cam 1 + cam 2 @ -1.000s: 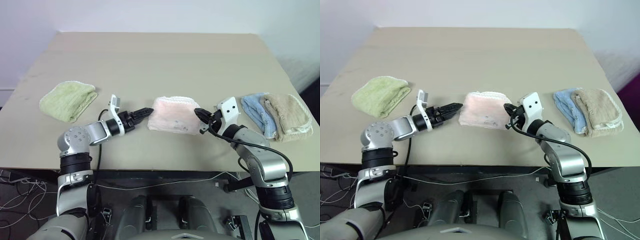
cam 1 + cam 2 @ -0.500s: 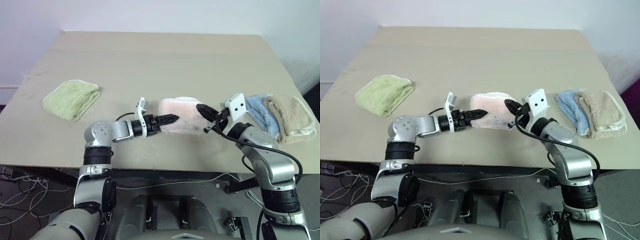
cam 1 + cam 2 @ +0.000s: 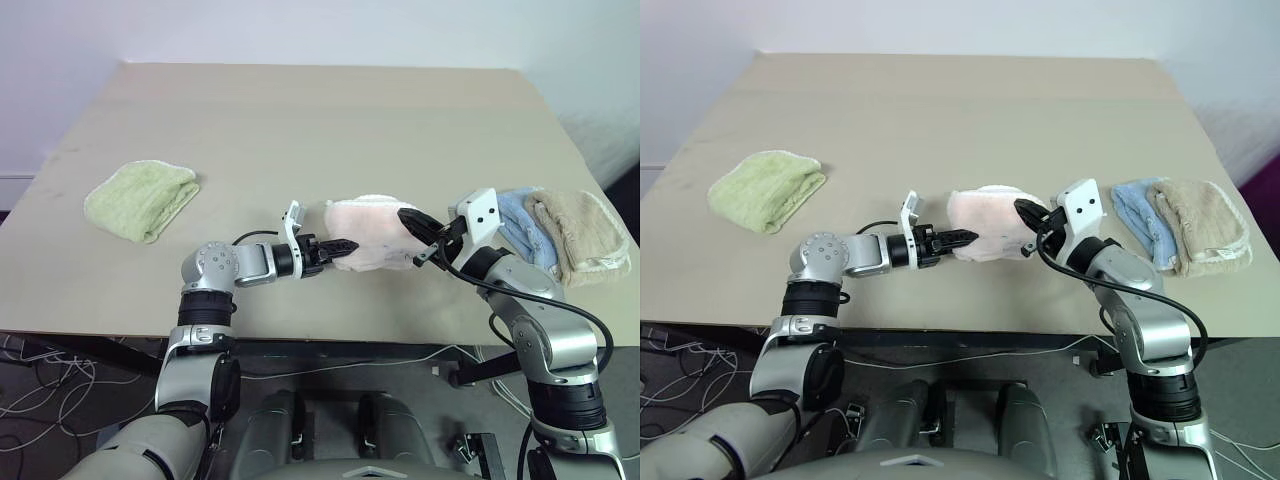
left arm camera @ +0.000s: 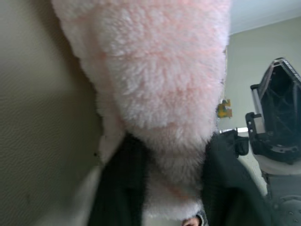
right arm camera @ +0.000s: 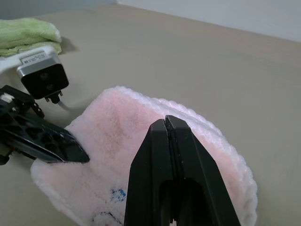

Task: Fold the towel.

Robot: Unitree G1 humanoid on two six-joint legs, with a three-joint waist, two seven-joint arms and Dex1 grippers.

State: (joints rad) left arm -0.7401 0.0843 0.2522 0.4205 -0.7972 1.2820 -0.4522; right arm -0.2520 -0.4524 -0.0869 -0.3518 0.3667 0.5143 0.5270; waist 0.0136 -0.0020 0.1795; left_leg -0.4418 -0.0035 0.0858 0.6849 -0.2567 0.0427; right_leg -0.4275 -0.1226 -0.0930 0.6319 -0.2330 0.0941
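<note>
Towel (image 3: 372,232) sits folded near the table's (image 3: 300,120) front edge, between both arms. Head views: left gripper (image 3: 342,246) at its left edge, right gripper (image 3: 412,219) above its right side, fingers pressed together, empty. Left wrist view: left fingers (image 4: 117,188) clamp a pink terry edge. Right wrist view: right gripper hovers over the pile. Advice: keep the pinch deep, lift slowly so layers stay aligned. Plain beige tabletop, white wall behind; green towel (image 3: 142,198) far left, blue towel (image 3: 520,225) and beige towel (image 3: 580,232) right.
</note>
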